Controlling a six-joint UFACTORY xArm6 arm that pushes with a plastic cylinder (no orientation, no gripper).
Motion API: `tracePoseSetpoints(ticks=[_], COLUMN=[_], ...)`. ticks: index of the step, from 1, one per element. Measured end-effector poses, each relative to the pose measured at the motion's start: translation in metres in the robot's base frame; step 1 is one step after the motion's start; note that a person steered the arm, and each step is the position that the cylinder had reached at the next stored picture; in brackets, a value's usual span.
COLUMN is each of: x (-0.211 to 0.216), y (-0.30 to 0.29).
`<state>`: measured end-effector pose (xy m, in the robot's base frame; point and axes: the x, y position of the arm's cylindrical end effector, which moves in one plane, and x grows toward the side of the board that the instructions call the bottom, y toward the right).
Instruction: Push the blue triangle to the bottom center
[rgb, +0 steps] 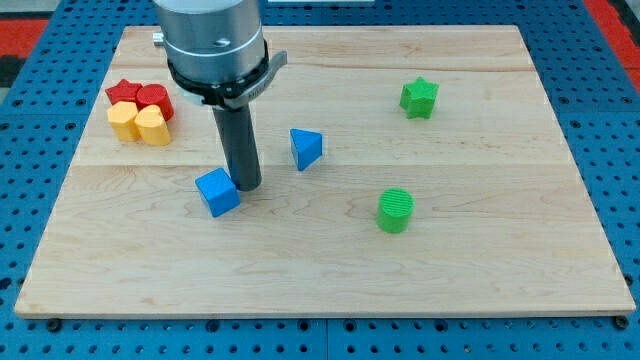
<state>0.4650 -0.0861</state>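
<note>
The blue triangle (306, 148) lies on the wooden board a little above and left of its middle. My tip (247, 187) touches the board to the triangle's lower left, apart from it by a clear gap. A blue cube (217, 192) sits right against the tip on its left side. The rod rises from the tip to the arm's grey housing at the view's top.
Two red blocks (140, 96) and two yellow blocks (140, 124) cluster at the board's upper left. A green star (419, 97) sits at the upper right. A green cylinder (395, 210) stands right of centre. The wooden board (480, 270) lies on a blue pegboard.
</note>
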Motion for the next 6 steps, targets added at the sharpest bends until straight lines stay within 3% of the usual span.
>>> tracePoseSetpoints(ticks=[2,3,6], x=[-0.073,-0.082,0.009], y=[0.004,0.047,0.066])
